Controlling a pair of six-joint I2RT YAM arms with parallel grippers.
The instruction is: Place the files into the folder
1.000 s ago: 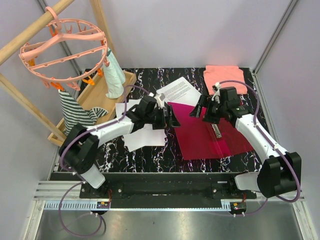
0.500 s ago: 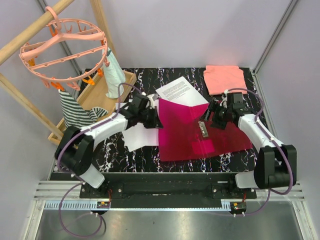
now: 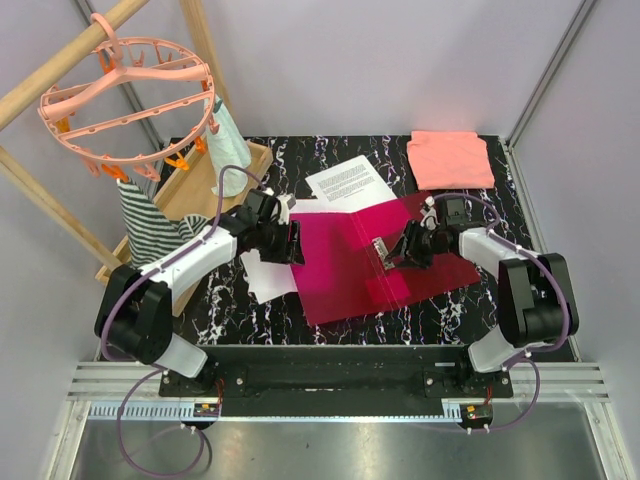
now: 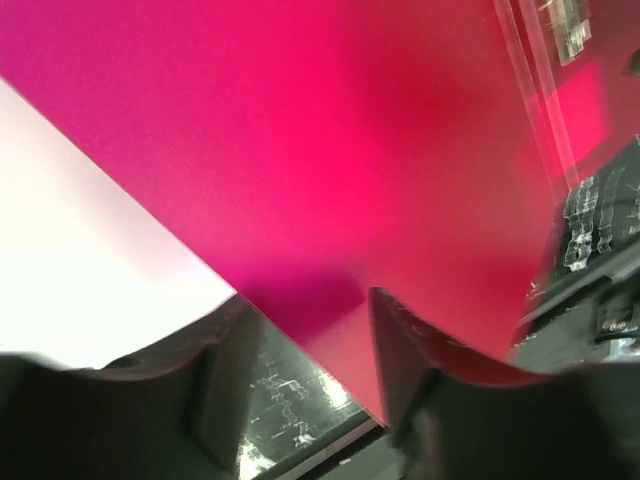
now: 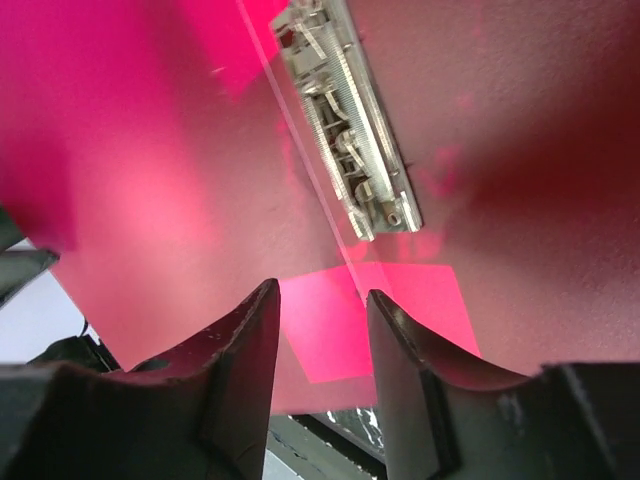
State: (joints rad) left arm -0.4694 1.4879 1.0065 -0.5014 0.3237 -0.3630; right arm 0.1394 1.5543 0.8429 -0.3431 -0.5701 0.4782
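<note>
Now that the folder (image 3: 340, 270) is lying open and flat on the black marbled table (image 3: 250, 315), you can see both crimson halves and the metal clip (image 3: 381, 249) on the spine. None of the files (image 3: 350, 182) are in it. One printed sheet sits just past the folder's far edge, touching or slightly tucked under it (can't tell which). More white sheets (image 3: 268, 275) lie off its left side, partly under the left arm.

The left gripper (image 3: 292, 243) is down at the folder's left edge. In its wrist view the fingers (image 4: 400, 360) are spread apart, with the cover's edge running across the gap, and they're not pinching anything as far as I can see. The right gripper (image 3: 398, 250) is low over the inside of the folder, just beside the clip. In its wrist view the fingers (image 5: 250, 340) are parted too, with red folder surface and, below it, the table's edge showing between them.

A folded pink cloth (image 3: 450, 160) sits at the far right corner, well away from all of this.
</note>
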